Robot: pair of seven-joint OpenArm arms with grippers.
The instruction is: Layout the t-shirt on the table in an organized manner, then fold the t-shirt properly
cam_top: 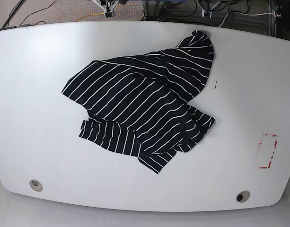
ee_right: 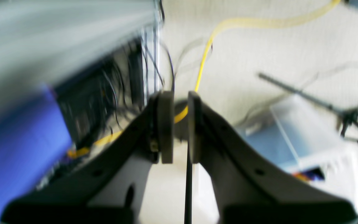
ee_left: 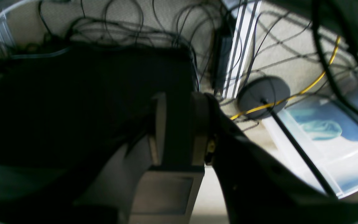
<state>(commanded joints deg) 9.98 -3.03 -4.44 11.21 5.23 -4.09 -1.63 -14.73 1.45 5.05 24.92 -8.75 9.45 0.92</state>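
Observation:
The t-shirt, black with thin white stripes, lies crumpled and partly folded over itself in the middle of the white table. One part reaches toward the far edge and one sleeve sticks out at the front left. The tips of both grippers show at the top edge of the base view. In the left wrist view my left gripper is empty, its jaws a small gap apart, and it faces the floor beside a dark shape. In the blurred right wrist view my right gripper is empty, its jaws almost together, over the floor. Neither wrist view shows the t-shirt.
A red rectangular mark sits near the table's right edge. Two metal holes lie along the front edge. On the floor are tangled black cables, a yellow cable, a round stand base and a clear plastic bin.

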